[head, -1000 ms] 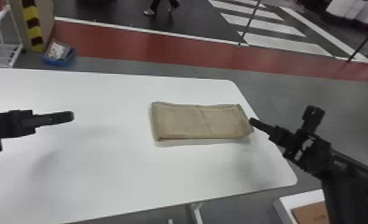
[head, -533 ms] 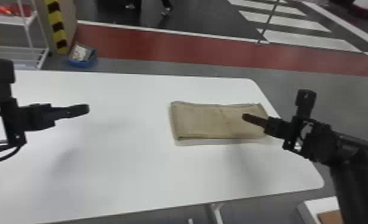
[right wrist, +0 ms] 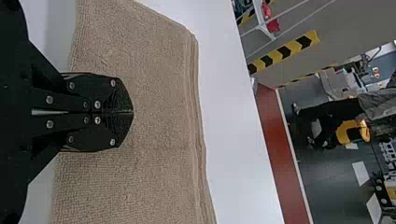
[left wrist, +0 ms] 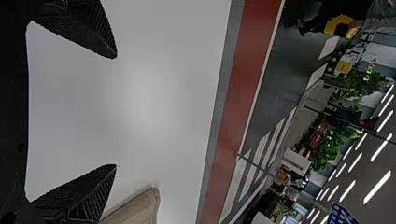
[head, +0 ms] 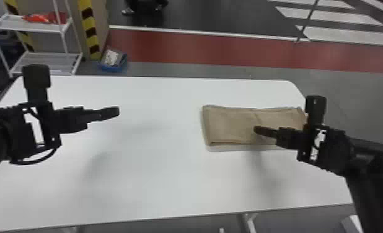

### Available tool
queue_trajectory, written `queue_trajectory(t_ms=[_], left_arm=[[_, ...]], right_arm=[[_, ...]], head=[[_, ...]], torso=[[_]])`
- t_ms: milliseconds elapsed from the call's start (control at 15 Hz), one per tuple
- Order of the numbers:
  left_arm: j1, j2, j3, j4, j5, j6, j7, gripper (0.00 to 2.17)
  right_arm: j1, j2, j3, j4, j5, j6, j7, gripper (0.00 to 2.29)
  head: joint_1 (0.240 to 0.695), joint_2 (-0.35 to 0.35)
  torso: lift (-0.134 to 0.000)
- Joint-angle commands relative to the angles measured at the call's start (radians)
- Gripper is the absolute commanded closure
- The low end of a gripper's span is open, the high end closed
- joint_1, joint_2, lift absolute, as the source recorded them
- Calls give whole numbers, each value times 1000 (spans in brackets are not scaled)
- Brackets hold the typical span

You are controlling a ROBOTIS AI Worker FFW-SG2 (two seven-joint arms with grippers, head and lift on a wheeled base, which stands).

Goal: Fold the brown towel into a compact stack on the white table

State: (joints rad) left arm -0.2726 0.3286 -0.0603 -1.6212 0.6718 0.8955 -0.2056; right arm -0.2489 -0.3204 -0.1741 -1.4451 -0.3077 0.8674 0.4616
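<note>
A white table (head: 156, 186) with rounded corners stands on a gray floor. Beyond its far edge runs a red floor band (head: 175, 46) bordered by a white line, with white stripes (head: 330, 32) crossing dark flooring farther out. Green plants (left wrist: 327, 144) are visible in the background of the left wrist view. Behind the table's far left side, a white rack (head: 29, 28) carries red items (head: 50, 18) on a shelf, beside a post with yellow-and-black striping (head: 90, 31). Near it, a blue bin (head: 113, 68) on the floor holds pale and dark contents too small to identify. The brown towel (head: 231, 125), folded into a layered rectangle, lies flat toward the table's right end. The left gripper (head: 118, 112), its fingers spread wide, hangs over the table's left side; the right gripper (head: 256, 129), fingers pressed together, is poised over the towel.
</note>
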Motion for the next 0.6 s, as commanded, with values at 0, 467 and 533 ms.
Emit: queue_trajectory(t_ms=[0, 467, 533], left_arm=[[0, 0, 1, 0, 0, -3, 0, 43], [3, 1, 4, 0, 0, -3, -6, 43], [3, 1, 5, 0, 0, -3, -6, 43]], right_arm=[[-15, 14, 21, 2, 12, 6, 0, 2125], [-53, 64, 77, 43, 65, 6, 0, 2125], [-55, 72, 84, 45, 73, 6, 0, 2125]], head=[[695, -140], [695, -105], [695, -96]], torso=[[-120], [-120], [-120]])
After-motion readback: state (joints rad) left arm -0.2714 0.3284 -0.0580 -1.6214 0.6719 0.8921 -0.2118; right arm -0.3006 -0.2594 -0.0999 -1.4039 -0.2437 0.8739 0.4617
